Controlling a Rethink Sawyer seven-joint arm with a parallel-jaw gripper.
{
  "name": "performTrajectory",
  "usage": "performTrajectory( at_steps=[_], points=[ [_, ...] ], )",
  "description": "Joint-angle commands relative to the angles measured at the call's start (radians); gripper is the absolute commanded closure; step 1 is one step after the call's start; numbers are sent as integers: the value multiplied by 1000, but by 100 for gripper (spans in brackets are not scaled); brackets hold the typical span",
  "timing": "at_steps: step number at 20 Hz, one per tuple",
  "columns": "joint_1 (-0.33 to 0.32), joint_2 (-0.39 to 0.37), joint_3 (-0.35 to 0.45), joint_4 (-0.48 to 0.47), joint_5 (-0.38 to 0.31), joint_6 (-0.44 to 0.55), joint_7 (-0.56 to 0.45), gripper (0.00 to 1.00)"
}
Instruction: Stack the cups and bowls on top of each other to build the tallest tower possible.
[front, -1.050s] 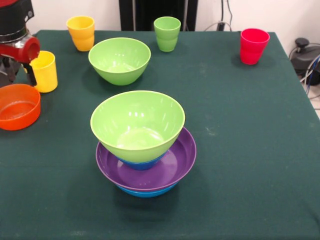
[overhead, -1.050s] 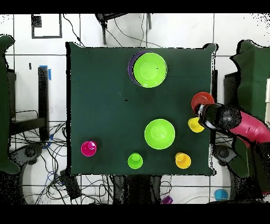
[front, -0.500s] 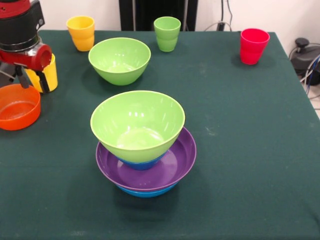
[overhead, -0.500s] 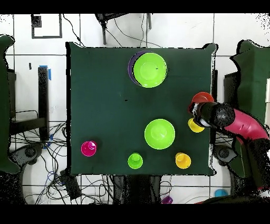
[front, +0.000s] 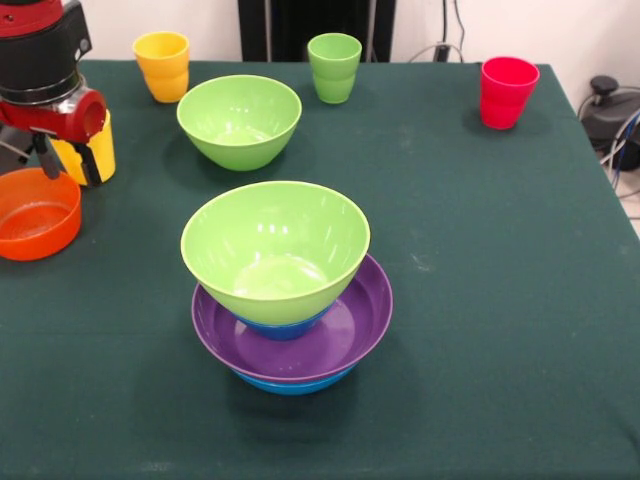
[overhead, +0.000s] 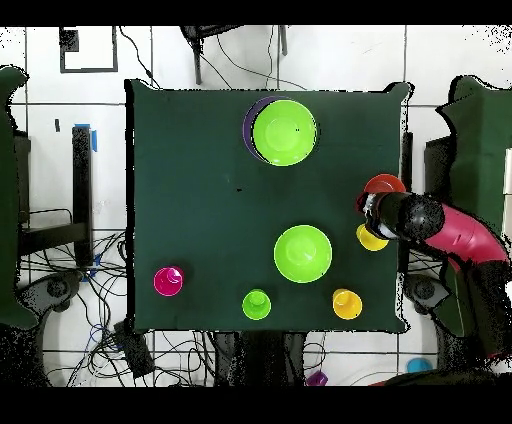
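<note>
At table's left edge in front view: gripper (front: 62, 165) hanging over orange bowl's rim, just beside yellow cup; two dark fingers (front: 46, 160) parted around bowl's rim, nothing grasped. Probably light, stiff, glossy and slippery plastic; best pinched across rim wall. Tower (front: 285, 290) at table's middle: green bowl over small blue, purple, large blue.
</note>
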Motion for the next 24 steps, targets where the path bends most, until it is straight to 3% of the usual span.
performTrajectory(
  at_steps=[1,24],
  points=[
    [18,61,75,-24,-92,0,-187,0],
    [13,164,80,-116,-109,-19,-215,0]
  ],
)
